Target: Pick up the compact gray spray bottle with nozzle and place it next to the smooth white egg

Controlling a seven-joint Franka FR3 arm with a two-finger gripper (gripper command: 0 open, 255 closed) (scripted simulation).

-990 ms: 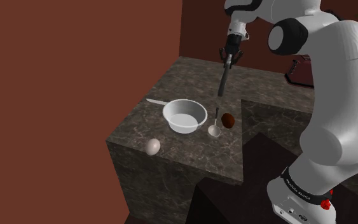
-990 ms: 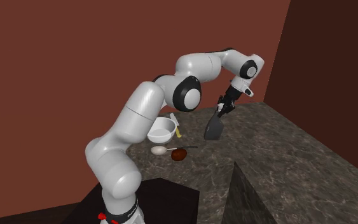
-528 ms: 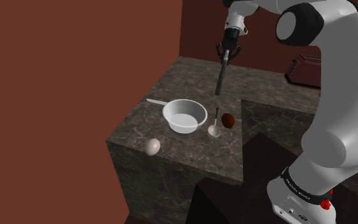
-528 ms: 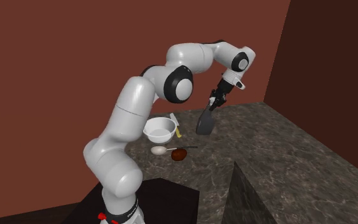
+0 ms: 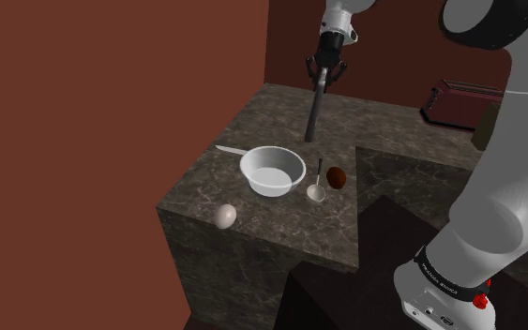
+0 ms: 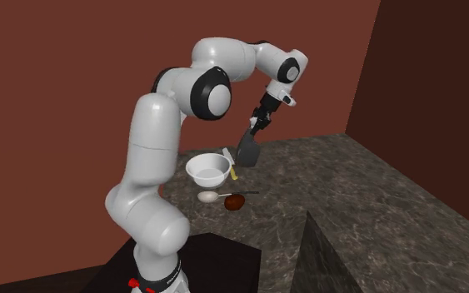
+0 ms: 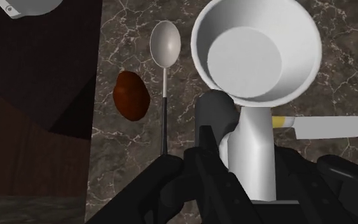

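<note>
Wrist view: my gripper (image 5: 323, 75) is pinching the grey spray bottle (image 7: 252, 149) by its upper end, with the body hanging beneath the jaws. I am judging it light, rigid and smooth, so liable to slip. Egg (image 5: 225, 216) is lying well apart from the jaws, past the bowl (image 5: 273, 171)

Shoulder and second exterior views overlook the counter (image 5: 280, 230) (sharing the bowl (image 5: 273, 178)); wrist view looks closely down.

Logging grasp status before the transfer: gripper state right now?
Gripper: shut on the gray spray bottle, which hangs from the fingers above the counter.
</note>
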